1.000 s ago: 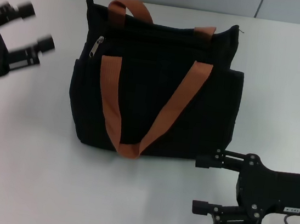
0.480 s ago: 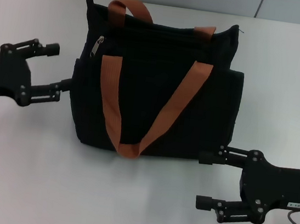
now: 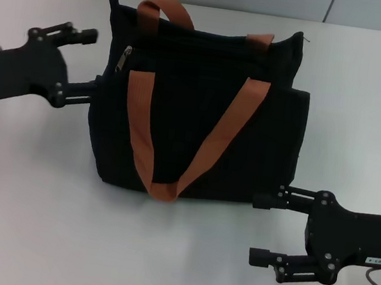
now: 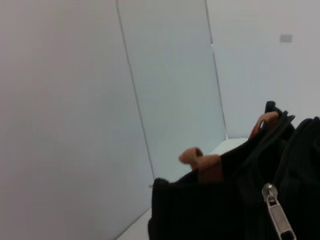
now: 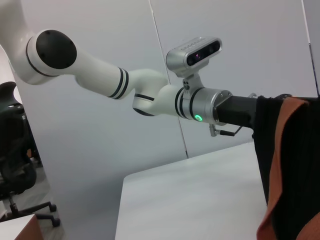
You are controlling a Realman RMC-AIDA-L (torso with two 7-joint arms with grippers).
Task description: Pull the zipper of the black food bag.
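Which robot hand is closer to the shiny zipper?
Probably the left gripper: it's open at the black food bag, right beside the zipper. The right gripper is open near the opposite bottom corner.

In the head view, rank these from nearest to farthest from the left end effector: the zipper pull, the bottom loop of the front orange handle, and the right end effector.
Measured from the left end effector, beside the bag's left side:
1. The zipper, on the black food bag at its upper left.
2. The front handle's bottom loop, at the bag's lower front edge.
3. The right end effector, off the bag's lower right corner.
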